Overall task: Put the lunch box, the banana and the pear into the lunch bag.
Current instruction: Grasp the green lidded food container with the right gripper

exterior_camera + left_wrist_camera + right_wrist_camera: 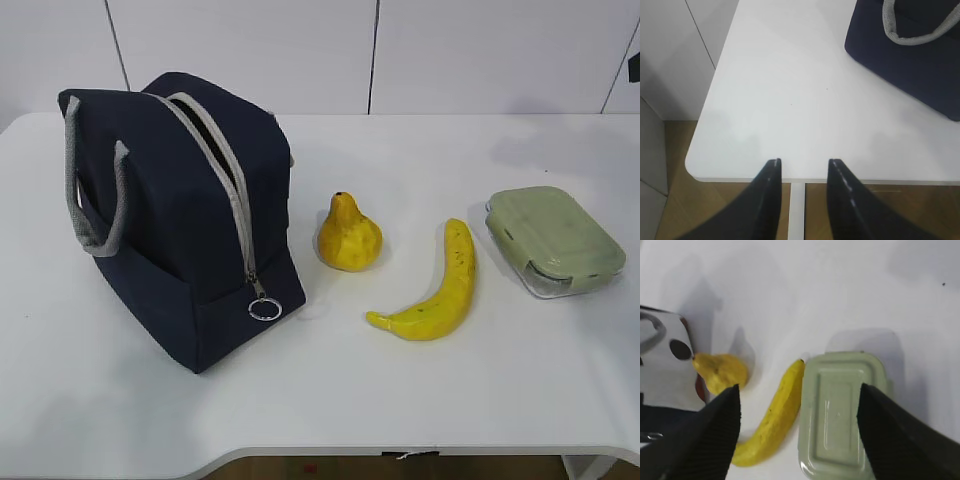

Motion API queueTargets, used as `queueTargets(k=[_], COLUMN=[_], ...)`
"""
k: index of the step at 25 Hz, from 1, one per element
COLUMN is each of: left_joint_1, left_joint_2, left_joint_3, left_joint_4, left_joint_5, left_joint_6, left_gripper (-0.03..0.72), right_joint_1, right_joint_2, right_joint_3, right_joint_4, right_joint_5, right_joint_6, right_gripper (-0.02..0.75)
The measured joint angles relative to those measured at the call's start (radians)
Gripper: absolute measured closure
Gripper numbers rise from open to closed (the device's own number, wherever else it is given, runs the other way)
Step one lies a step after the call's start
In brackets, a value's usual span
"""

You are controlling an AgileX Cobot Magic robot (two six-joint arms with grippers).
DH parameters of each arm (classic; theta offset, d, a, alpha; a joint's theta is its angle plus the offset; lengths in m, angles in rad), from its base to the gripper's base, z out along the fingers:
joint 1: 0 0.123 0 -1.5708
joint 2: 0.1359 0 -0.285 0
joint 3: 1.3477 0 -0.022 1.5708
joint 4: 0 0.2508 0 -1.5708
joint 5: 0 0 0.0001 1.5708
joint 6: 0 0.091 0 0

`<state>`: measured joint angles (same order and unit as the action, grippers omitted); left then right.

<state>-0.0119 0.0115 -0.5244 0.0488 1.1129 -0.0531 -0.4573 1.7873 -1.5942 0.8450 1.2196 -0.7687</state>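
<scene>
Now both grippers, left [804, 162] and right [799, 390], hang spread above white table [330, 400].

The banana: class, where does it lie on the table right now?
In the exterior view the banana lies on the white table, right of centre, between the pear and the lunch box, touching neither.

No readable text, lunch bag [665, 370] marks perhaps printed, illegible

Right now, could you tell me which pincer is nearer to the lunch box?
The right pincer: it hangs open high up to the right of the lunch box, nothing between its fingers. The left pincer is out at the table's near edge, to the left of the lunch bag.
</scene>
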Motion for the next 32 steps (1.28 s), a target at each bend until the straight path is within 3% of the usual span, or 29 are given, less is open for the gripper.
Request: queueTargets(k=[5,19,27,32], left_joint_1=[0.0,0.0,0.0,0.0], left_joint_2=[0.0,0.0,0.0,0.0], left_joint_3=[0.0,0.0,0.0,0.0], left_joint_4=[0.0,0.0,0.0,0.0], left_joint_5=[0.0,0.0,0.0,0.0], left_joint_6=[0.0,0.0,0.0,0.0], left_gripper=[0.448,0.447,0.447,0.447], right_joint_1=[-0.082,-0.11,-0.11,-0.11], right_joint_2=[0.117,0.348,0.35,0.36], right_joint_3=[0.0,0.064,0.212,0.22], right_joint_4=[0.174,0.247,0.341,0.374], right_joint_5=[-0.002,-0.027,-0.032,-0.034], right_joint_6=[-0.043,-0.087,-0.247,-0.295], right_gripper=[0.161,0.256,0.253,0.166])
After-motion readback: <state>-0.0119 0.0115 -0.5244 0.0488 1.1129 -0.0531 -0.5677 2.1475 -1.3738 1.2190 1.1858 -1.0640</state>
